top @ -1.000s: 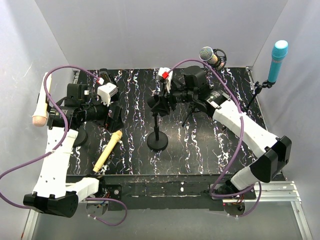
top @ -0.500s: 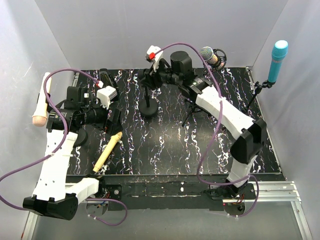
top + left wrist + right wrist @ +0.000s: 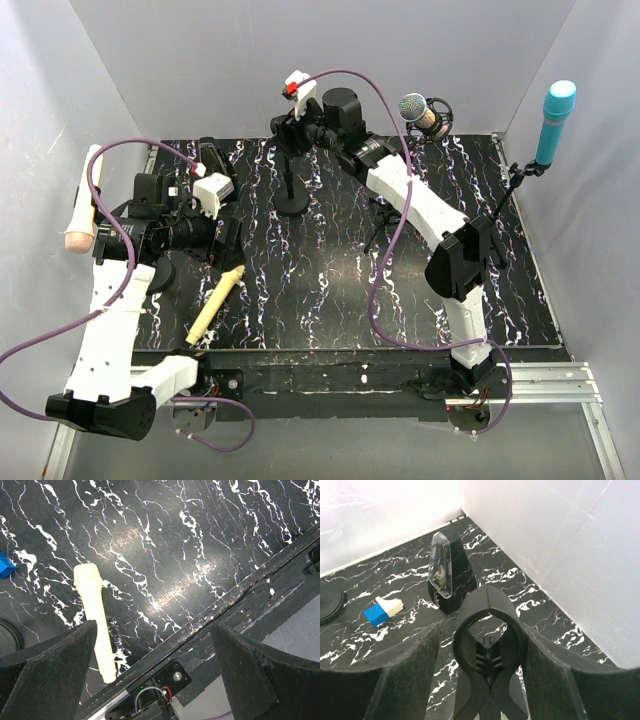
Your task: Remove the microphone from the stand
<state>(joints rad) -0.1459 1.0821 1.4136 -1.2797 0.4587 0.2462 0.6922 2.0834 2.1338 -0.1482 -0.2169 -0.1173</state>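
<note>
A cream microphone [image 3: 216,303] lies flat on the black marbled table near its front left edge; the left wrist view shows the microphone [image 3: 95,620] too. My left gripper [image 3: 155,680] hovers above it, open and empty. The small black stand [image 3: 291,203] with a round base stands at the back left of centre. Its clip [image 3: 487,630] is empty. My right gripper [image 3: 485,645] is open around that clip: the right finger touches it and the left finger stands a little apart.
A grey-headed microphone [image 3: 418,112] and a teal one [image 3: 553,120] sit on stands at the back right. A pink-tipped one [image 3: 80,205] is at the far left. A black metronome [image 3: 447,577], a blue and white block [image 3: 381,612] and a round base [image 3: 330,605] lie beyond the clip.
The right arm has carried the stand from the middle of the table to the back left, and its jaws have widened. The left arm and the cream microphone have not moved.
</note>
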